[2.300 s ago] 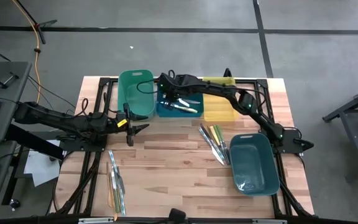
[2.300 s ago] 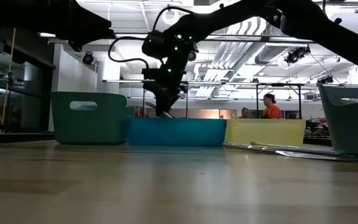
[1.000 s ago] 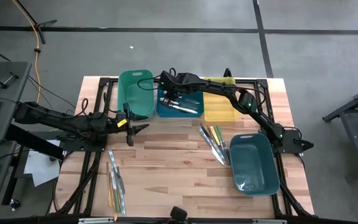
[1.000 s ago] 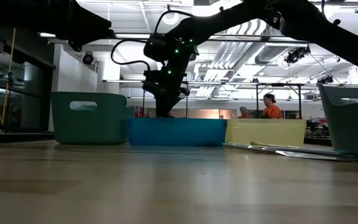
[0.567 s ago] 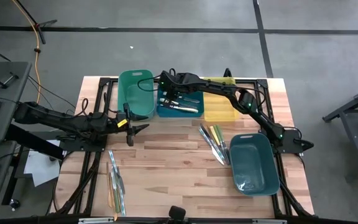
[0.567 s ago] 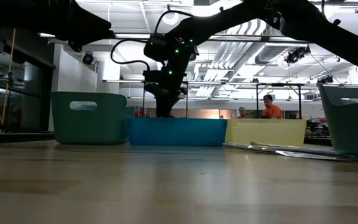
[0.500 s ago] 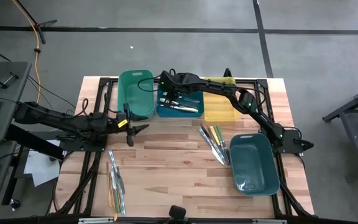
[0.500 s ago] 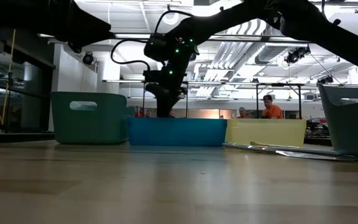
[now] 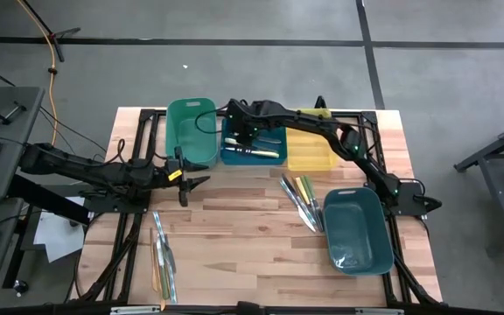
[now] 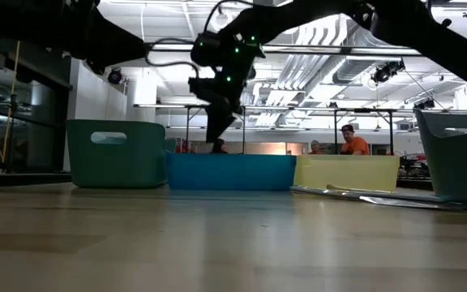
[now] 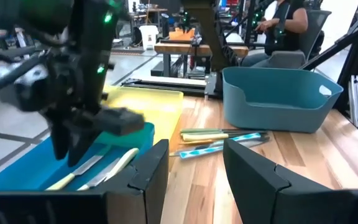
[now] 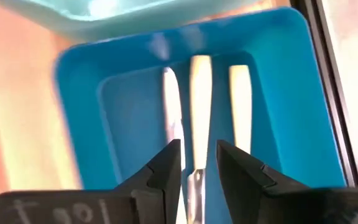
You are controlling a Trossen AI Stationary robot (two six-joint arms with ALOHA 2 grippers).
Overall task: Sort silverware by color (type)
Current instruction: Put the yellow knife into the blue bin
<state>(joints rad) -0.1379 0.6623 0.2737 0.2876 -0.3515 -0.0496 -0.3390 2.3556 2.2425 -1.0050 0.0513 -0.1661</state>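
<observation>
High view has the blue bin (image 9: 254, 157) at 12 o'clock holding pale-handled silverware (image 9: 262, 153), more loose at 4. Right gripper (image 9: 244, 134) hangs above it, jaws parted, empty; left gripper (image 9: 192, 184) open, waiting at 9. Could snag the bin's rim leaving.

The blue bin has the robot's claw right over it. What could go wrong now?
The right gripper hangs open above the blue bin; coming away, it might clip the bin's wall. The forks and knives on the table lie bunched together beside the teal bin, so the next grab might catch two.

Overhead, table-level, two wrist cameras
</observation>
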